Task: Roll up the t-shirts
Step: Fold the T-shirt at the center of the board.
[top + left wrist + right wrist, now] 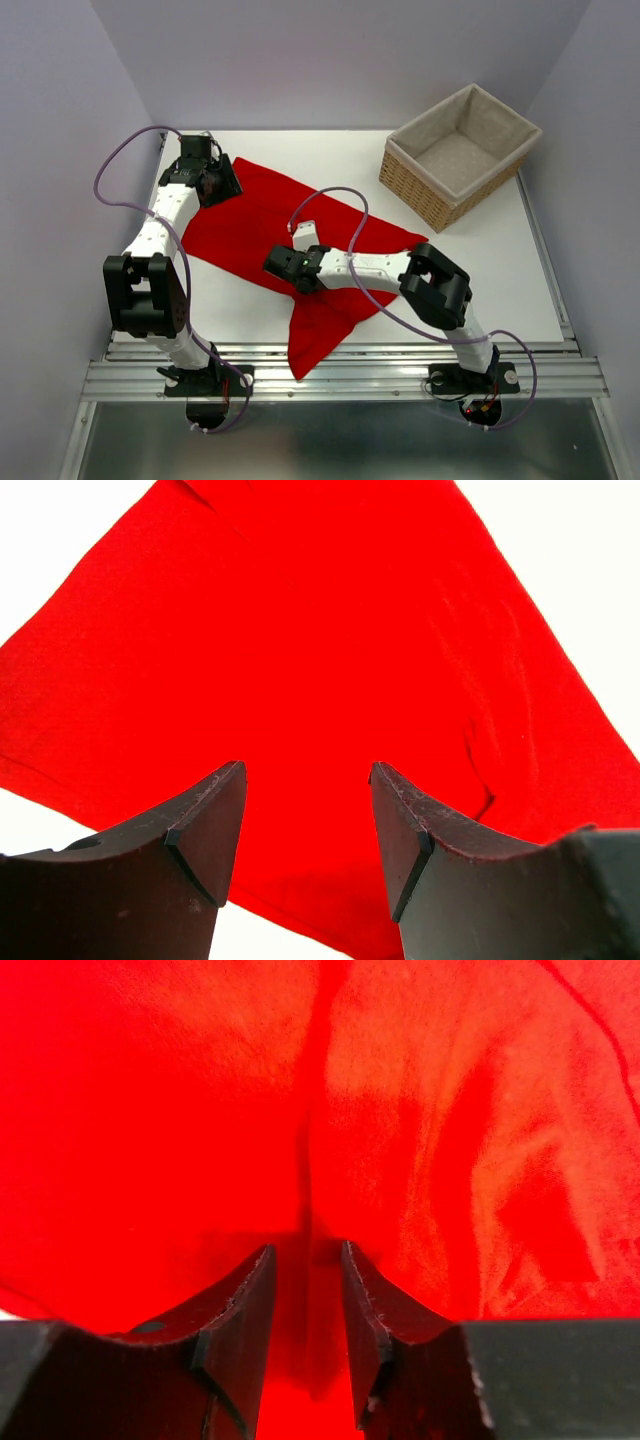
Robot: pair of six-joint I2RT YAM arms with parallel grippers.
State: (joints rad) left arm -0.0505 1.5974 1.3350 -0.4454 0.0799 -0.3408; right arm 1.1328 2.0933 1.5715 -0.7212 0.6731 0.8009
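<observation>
The red t-shirt (262, 212) lies spread flat on the white table (505, 275), with one part trailing down to the near edge. My left gripper (215, 183) stands open at the shirt's far left corner; in the left wrist view its jaws (307, 770) stand wide apart above the t-shirt (300, 630), holding nothing. My right gripper (274, 262) is low over the shirt's near middle. In the right wrist view its jaws (307, 1250) stand narrowly apart on either side of a raised crease in the t-shirt (150, 1110), with a gap still between them.
A wicker basket (425, 197) with a grey cloth lining stands at the table's far right corner. Bare white table lies right of the shirt and along the near left. Purple walls close in on both sides.
</observation>
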